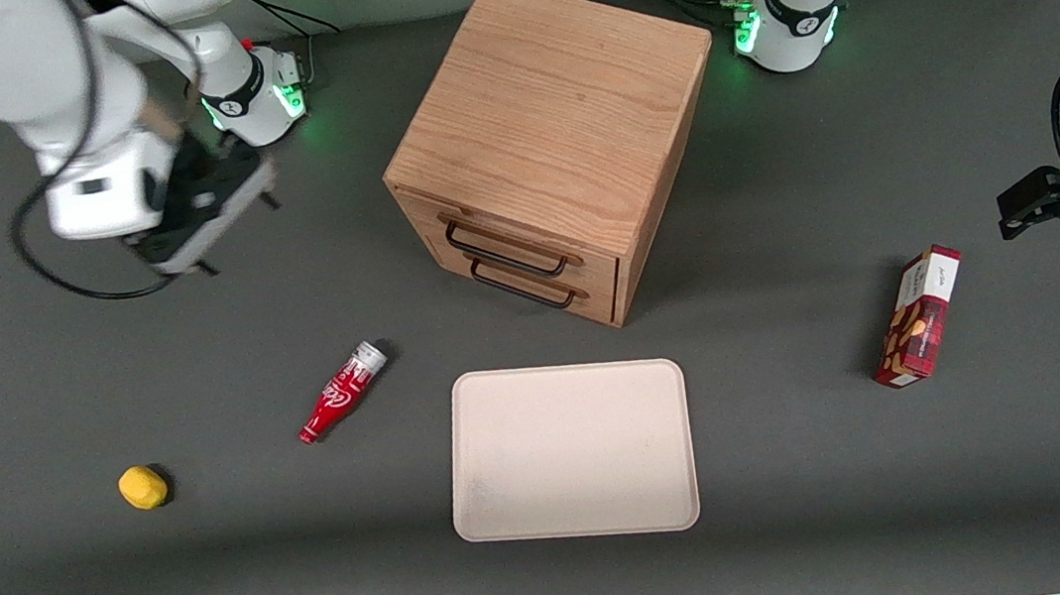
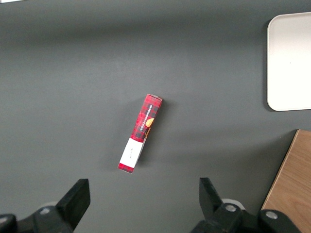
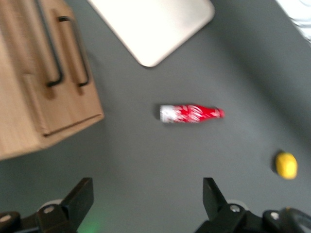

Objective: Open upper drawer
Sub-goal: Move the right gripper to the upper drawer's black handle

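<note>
Front view: the wooden cabinet (image 1: 552, 140) stands on the grey surface (image 1: 809, 465), its upper drawer (image 1: 509, 240) shut. The gripper (image 1: 217, 223) hovers toward the working arm's end from the cabinet, fingers (image 3: 80, 199) spread, holding nothing.

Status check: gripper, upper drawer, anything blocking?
Gripper open, above bare table toward working arm's end. Shallow light-oak upper drawer with black wire handle shut, untouched. Nothing blocks its front.

Gripper (image 3: 148, 204) hangs above the grey desk (image 3: 146, 160), fingers (image 3: 82, 196) spread wide, holding nothing. Upper drawer (image 3: 29, 63) sits closed in the wooden cabinet (image 3: 19, 131). Red bottle (image 3: 191, 113) lies flat between cabinet and yellow object (image 3: 286, 165), near the tray (image 3: 155, 24).
</note>
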Motion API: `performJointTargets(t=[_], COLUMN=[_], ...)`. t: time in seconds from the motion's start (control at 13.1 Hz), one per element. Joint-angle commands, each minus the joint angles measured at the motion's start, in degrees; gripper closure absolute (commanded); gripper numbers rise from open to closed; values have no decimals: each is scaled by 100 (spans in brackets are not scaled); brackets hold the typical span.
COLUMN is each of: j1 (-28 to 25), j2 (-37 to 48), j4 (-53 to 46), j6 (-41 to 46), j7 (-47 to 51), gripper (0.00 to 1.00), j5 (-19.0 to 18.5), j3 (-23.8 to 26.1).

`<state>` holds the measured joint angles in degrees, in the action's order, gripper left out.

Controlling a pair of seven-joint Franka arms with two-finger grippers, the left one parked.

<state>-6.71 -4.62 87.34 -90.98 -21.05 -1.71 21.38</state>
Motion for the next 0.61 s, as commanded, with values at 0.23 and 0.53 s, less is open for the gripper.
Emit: performJointTargets(t=[0.23,0.53], j1=[3,-207], j2=[-1163,-2015], j4=[-410,-700], j6=[-858,-1377], j7=[66,92], gripper=[0,0], j5=[478,523], j3=[542,736])
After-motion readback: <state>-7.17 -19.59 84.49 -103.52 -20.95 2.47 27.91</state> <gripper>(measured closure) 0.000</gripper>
